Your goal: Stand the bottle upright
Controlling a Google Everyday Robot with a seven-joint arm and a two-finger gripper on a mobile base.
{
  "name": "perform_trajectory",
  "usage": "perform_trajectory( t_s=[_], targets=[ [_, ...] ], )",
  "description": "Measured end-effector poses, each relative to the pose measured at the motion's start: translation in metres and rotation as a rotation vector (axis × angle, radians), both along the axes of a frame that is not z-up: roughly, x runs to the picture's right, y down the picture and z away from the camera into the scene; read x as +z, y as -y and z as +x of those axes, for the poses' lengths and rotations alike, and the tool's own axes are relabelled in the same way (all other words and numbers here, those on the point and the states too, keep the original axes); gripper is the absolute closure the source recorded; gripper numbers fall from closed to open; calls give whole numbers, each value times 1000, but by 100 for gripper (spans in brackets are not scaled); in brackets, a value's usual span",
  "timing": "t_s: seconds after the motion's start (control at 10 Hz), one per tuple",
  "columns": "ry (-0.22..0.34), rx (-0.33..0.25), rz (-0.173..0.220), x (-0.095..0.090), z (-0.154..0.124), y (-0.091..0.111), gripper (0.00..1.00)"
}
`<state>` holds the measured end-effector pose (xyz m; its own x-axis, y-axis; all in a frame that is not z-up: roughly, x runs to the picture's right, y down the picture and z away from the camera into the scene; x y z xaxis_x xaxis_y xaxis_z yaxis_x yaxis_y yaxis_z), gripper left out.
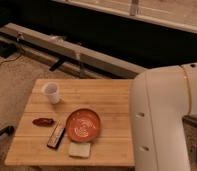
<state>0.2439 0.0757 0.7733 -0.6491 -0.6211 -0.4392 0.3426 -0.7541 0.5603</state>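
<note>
White arm (164, 120) fills the right side; the gripper is out of sight, its opening unseen. The bottle is hidden too, so no axis to call. Orange bowl (83, 124) shows only its own inside. White cup (51, 92) stands at its 10 o'clock, contents unclear. At 6 o'clock, a pale block (79, 149), perhaps a sponge.

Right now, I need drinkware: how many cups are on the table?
1: the white cup at the table's back-left corner. The arm may hide more on the right. Pincer out of view.
</note>
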Motion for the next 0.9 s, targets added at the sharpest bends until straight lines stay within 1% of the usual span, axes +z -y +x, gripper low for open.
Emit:
perform_trajectory(
  t_s=[0.1, 0.4, 0.9],
  targets=[
    [14, 27, 17, 0, 2, -1, 100],
    [48, 75, 43, 3, 1, -3, 100],
    [113, 136, 99, 7, -5, 5, 100]
  ],
)
